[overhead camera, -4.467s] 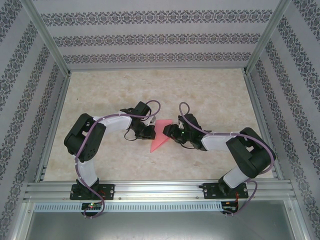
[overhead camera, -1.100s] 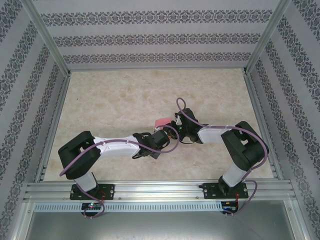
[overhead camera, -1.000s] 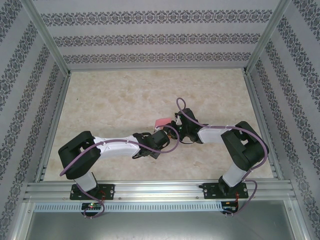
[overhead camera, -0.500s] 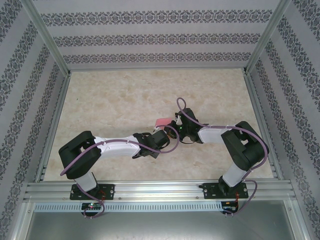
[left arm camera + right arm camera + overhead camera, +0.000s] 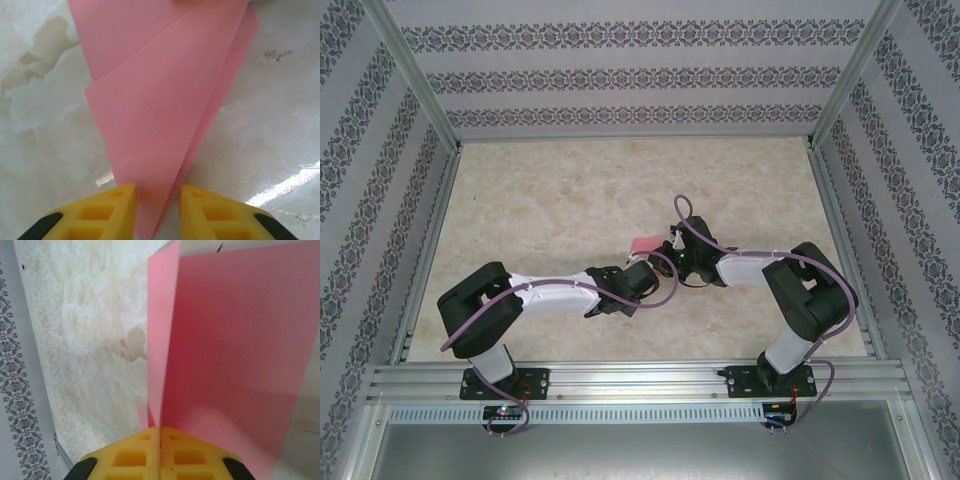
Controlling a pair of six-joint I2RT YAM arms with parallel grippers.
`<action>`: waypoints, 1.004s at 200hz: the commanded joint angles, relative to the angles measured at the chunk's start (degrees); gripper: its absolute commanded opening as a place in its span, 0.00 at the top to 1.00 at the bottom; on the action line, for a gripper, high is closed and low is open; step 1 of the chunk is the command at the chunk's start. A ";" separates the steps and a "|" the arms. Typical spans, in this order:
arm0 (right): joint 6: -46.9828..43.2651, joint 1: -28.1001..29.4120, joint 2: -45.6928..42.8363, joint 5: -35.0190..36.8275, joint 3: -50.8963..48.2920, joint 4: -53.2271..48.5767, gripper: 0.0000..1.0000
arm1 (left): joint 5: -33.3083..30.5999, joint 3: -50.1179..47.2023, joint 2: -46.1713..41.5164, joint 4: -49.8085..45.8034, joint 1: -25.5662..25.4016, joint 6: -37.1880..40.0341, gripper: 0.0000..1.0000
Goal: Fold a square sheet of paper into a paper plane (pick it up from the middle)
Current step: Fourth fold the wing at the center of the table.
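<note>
The pink-red sheet of paper [image 5: 644, 245], folded into a layered pointed wedge, lies on the middle of the table. In the right wrist view a flap of the paper [image 5: 235, 350] rises upright from my right gripper [image 5: 160, 432], whose yellow fingers are pressed together on its lower edge. In the left wrist view the paper's [image 5: 165, 100] narrow tip runs down between the fingers of my left gripper [image 5: 157, 205], which stand apart with a gap on the right side. From above, the left gripper [image 5: 640, 270] and the right gripper [image 5: 667, 254] meet over the paper.
The marbled beige tabletop [image 5: 570, 190] lies bare around the arms. Aluminium frame rails [image 5: 430, 230] and patterned walls [image 5: 620, 75] close in the sides and back. The left arm stretches low across the near middle, and purple cables loop over both wrists.
Since the oldest frame the left arm has swung round low and the paper has stayed on the table. In the last second the right fingers closed on it and the left fingers began to close.
</note>
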 commanded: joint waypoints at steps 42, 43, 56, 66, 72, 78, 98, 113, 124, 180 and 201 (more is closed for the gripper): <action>0.50 -0.46 -1.06 -1.12 0.30 0.49 0.93 | -2.24 -0.07 0.95 1.62 -0.87 1.04 0.83; 0.48 -0.46 -1.06 -1.12 0.31 0.49 0.93 | -2.29 -0.08 0.94 1.62 -0.87 1.03 0.83; 0.40 -0.46 -1.15 -1.17 0.14 0.49 0.92 | -2.41 -0.26 0.64 1.70 -0.88 0.99 0.86; 0.29 -0.46 -1.24 -1.01 0.13 0.40 0.92 | -2.18 -0.24 0.44 1.80 -0.87 1.06 0.89; 0.22 -0.46 -1.22 -1.03 0.05 0.40 0.92 | -2.17 -0.26 0.33 1.80 -0.86 1.07 0.90; 0.27 -0.49 -1.24 -1.01 -0.02 0.39 0.91 | -2.32 -0.18 0.23 1.72 -0.81 1.02 0.91; 0.17 -0.56 -1.84 -0.73 -0.37 0.49 0.88 | -1.70 0.00 -0.11 1.71 -0.78 1.23 0.96; 0.03 -0.54 -2.80 -0.35 -0.74 0.48 0.86 | -0.97 -0.02 -0.49 1.79 -0.46 1.23 0.97; -0.33 -0.68 -3.82 0.08 -1.01 -0.04 0.83 | 0.26 -0.51 -1.09 2.29 0.18 0.95 0.98; -2.52 -1.95 -10.96 3.65 -3.93 -3.29 0.60 | 17.31 -6.70 -7.38 10.89 7.02 -0.02 0.99; -3.04 -2.04 -13.47 4.43 -5.00 -3.10 0.56 | 23.73 -8.73 -8.00 14.13 10.00 -0.92 0.99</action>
